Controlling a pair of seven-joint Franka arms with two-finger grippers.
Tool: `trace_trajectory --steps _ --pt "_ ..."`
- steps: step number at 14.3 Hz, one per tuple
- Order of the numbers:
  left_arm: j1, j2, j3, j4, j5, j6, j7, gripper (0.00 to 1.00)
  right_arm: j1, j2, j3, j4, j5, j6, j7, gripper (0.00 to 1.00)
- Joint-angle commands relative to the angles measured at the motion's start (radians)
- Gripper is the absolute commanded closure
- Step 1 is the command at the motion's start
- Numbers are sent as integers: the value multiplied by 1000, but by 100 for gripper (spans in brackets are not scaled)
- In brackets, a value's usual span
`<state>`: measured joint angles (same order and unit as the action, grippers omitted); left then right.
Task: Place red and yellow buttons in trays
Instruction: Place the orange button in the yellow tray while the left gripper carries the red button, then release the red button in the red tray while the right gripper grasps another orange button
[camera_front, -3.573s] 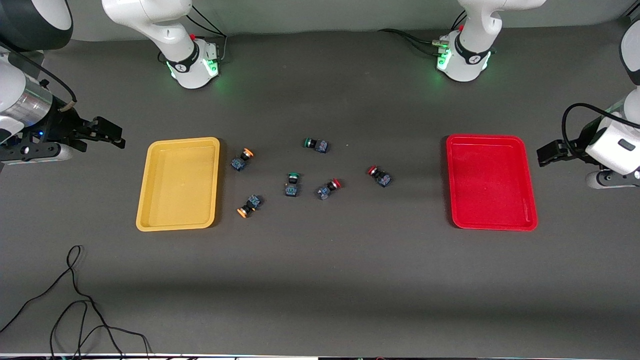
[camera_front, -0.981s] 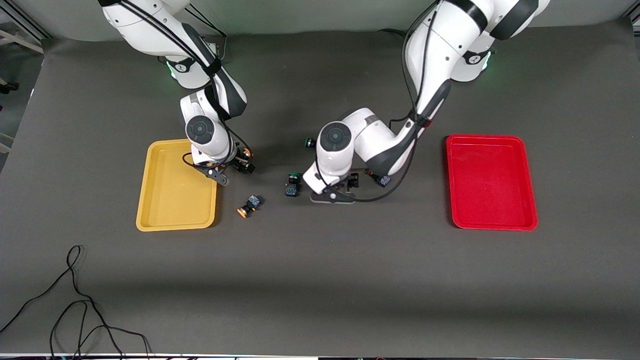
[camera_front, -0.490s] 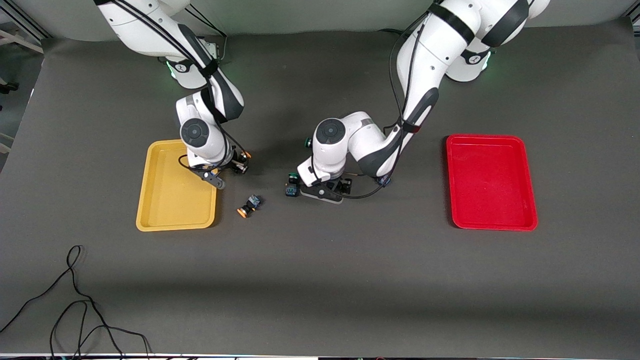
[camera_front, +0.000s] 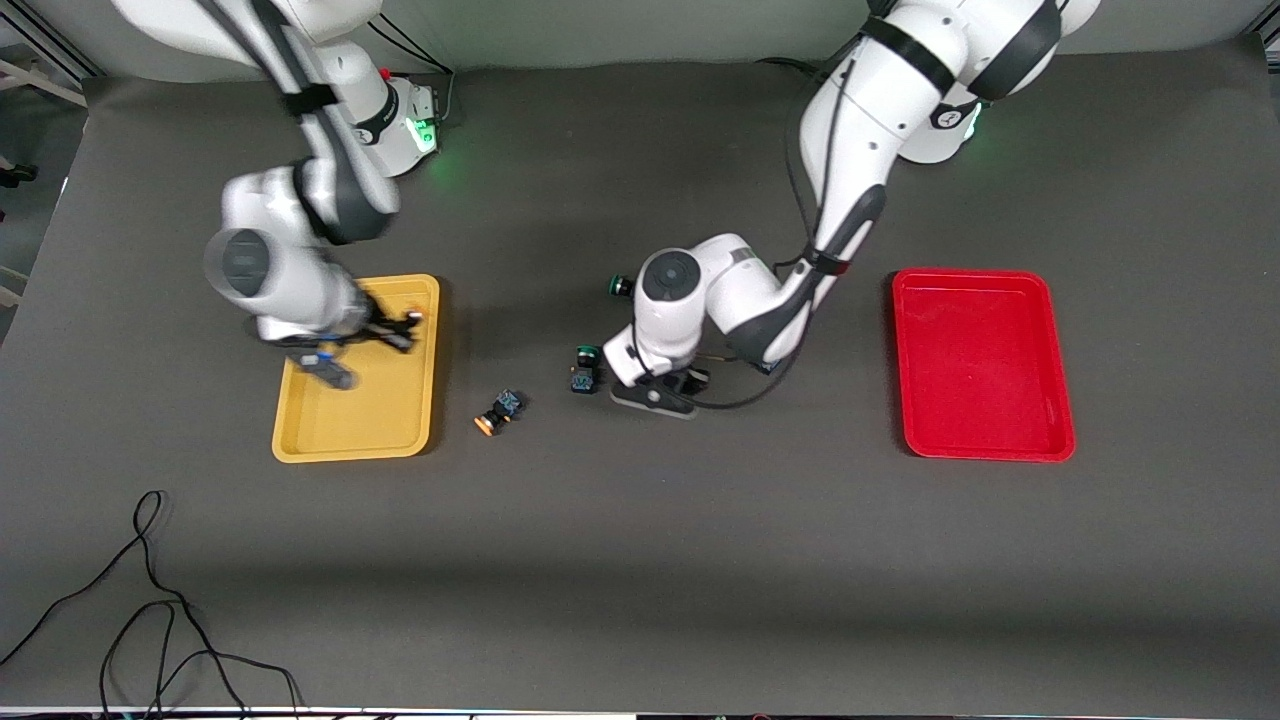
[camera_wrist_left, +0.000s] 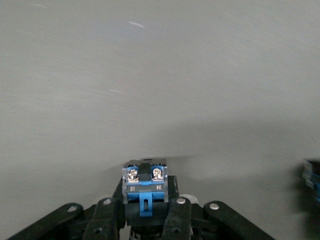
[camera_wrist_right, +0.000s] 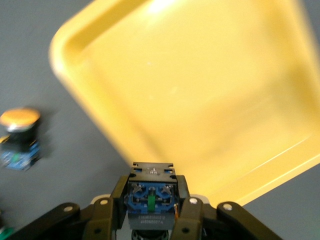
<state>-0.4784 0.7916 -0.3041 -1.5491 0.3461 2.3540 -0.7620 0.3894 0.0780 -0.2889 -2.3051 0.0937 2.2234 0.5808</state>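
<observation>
My right gripper (camera_front: 398, 335) is shut on a yellow-capped button (camera_wrist_right: 151, 196) and holds it over the yellow tray (camera_front: 345, 420), which also fills the right wrist view (camera_wrist_right: 210, 95). A second yellow button (camera_front: 497, 412) lies on the table beside that tray and also shows in the right wrist view (camera_wrist_right: 19, 137). My left gripper (camera_front: 685, 382) is low at mid-table, shut on a black-and-blue button (camera_wrist_left: 145, 192); its cap is hidden. The other red button is hidden under the left forearm. The red tray (camera_front: 985, 445) lies toward the left arm's end.
Two green-capped buttons lie mid-table: one (camera_front: 585, 368) beside my left gripper, one (camera_front: 620, 287) farther from the camera. A black cable (camera_front: 150, 600) lies near the front edge toward the right arm's end. Another button's body shows in the left wrist view (camera_wrist_left: 312, 180).
The right gripper has carried the yellow button from beside the yellow tray to over it. The left gripper stays low where the red button lay; that button no longer shows on the table.
</observation>
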Motion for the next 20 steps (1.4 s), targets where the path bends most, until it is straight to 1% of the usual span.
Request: trace_trajectory --steps 1,2,3,4,5,6,7,8,9,10,11,13,14,15,16,18,20 --pt "162 -145 -75 -51 -62 -171 30 100 5 80 -61 -37 18 74 -111 97" --pt "216 -196 -84 -84 -71 -226 88 100 2 119 -61 -37 18 109 -122 96" --pt "268 -254 -90 -136 -73 -263 139 100 3 147 -61 -36 18 131 -122 92" --pt "318 -320 -90 -213 -75 -260 170 100 3 164 -61 -36 20 143 -119 80" --pt "377 -381 -90 -291 -75 -252 209 100 5 167 -61 -37 20 153 -118 31" --pt "442 -432 -95 -355 -78 -251 278 100 5 167 -61 -37 20 153 -113 0" --pt "501 -477 -101 -417 -97 -245 346 100 6 163 -61 -37 20 147 -107 0" --pt "548 -530 -101 -493 -136 -205 413 100 8 152 -58 -36 20 141 -104 0" --pt "588 -576 -99 -581 -172 -150 482 100 8 129 -53 -30 20 127 -102 0" --pt "625 -607 -98 -677 -191 -68 534 100 8 102 -47 -10 20 101 -99 0" --pt "653 -623 -96 -766 -191 23 565 100 8 91 -27 27 20 85 -79 0" --pt "699 -623 -93 -899 -191 169 592 100 8 112 87 158 20 46 31 0" --pt "704 -624 -92 -952 -190 233 601 100 6 146 132 221 18 33 106 0" --pt "724 -626 -90 -976 -188 254 625 100 6 181 169 281 18 26 158 0" --pt "768 -626 -92 -983 -188 254 671 100 6 234 203 332 18 22 201 0" --pt "811 -615 -90 -990 -188 263 737 100 8 348 270 427 9 25 302 0" --pt "831 -608 -92 -990 -188 263 742 100 9 438 309 504 4 35 382 0"
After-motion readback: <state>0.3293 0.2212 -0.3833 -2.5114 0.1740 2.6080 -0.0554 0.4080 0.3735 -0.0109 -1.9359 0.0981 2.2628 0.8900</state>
